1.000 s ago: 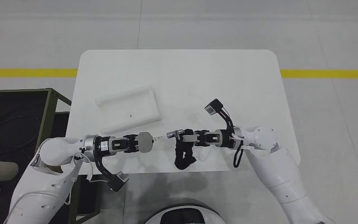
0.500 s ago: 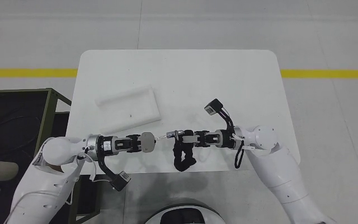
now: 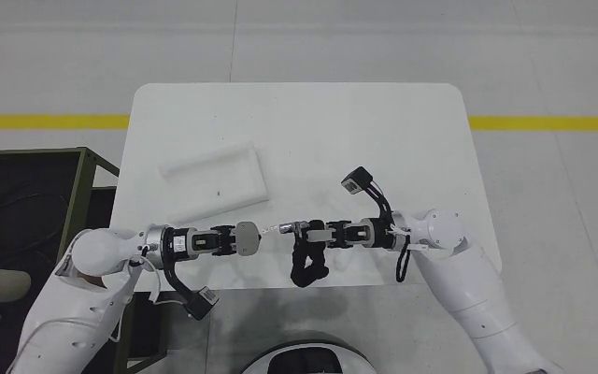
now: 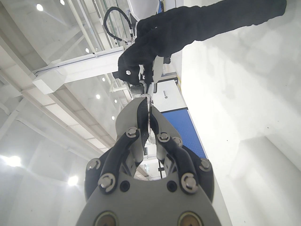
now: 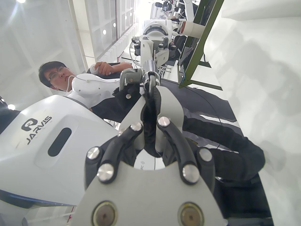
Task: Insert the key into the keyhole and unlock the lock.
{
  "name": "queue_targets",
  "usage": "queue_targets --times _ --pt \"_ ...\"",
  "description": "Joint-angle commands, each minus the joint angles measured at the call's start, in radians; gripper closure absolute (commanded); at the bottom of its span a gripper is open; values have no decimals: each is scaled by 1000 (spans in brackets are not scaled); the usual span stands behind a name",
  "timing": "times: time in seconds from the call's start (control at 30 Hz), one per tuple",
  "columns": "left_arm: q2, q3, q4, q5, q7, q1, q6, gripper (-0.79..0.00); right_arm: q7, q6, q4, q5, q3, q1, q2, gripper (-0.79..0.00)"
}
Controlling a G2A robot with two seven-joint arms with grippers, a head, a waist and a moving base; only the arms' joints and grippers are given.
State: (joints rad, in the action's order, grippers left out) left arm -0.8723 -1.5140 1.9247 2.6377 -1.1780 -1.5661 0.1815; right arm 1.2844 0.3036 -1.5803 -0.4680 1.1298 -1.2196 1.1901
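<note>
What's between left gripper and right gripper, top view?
The key, pinched by the left gripper, pointing at the lock in the right gripper; seen in the top view.

The silver key (image 3: pixel 271 227) sits level, tip at the lock (image 3: pixel 305 260) (metal head, black sleeved loop drooping).

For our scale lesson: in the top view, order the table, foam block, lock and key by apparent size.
Largest to smallest:
1. table
2. foam block
3. lock
4. key
</note>
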Motion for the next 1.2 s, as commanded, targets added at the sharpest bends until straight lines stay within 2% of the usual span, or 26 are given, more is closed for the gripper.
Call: queue_targets --times 0.0,0.23,0.5,0.87,1.17 --pt "1 -2 -12 -33 -20 -2 4 0 15 3 2 -7 0 3 -2 0" --pt "5 -22 -49 -121 -119 -4 37 0 79 -11 15 -80 3 15 -6 0" --pt "4 -14 -36 -128 -94 -12 34 0 39 -24 -11 -34 -10 8 -7 0" --pt "9 -10 -61 -167 -175 -13 43 0 27 -48 -21 -9 -34 20 -12 0" --pt "12 -4 -64 -147 -172 -12 36 0 16 -51 -28 -17 -57 27 -12 0"
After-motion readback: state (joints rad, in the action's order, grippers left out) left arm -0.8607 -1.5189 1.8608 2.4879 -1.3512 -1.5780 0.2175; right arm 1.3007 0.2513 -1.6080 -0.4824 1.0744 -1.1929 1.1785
